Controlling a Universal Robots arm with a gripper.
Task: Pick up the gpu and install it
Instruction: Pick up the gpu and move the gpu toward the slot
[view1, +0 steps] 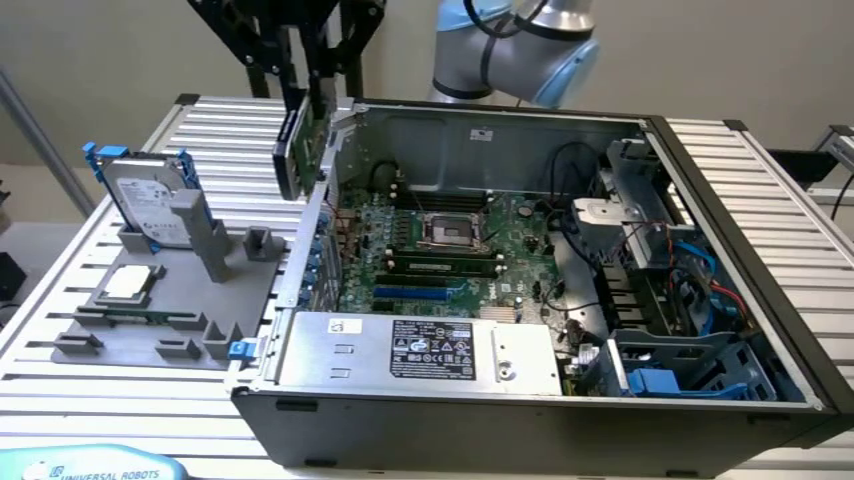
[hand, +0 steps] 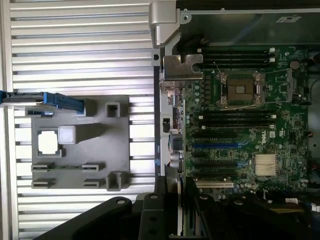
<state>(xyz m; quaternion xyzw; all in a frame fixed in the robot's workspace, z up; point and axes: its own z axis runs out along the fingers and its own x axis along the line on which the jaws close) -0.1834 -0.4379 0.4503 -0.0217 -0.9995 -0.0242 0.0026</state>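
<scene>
The gpu hangs on edge, a thin card with a green board face and a dark cover. My gripper is shut on its upper edge. The card is held in the air over the open computer case's wall on the exterior view's left, above the motherboard. In the wrist view the gpu shows edge-on between my black fingers, over the rear edge of the motherboard. The blue expansion slot on the board holds no card.
A grey holder on the slatted table carries a silver hard drive with blue rails and a square processor chip. The case holds a power supply, cables and drive bays. The arm stands behind the case.
</scene>
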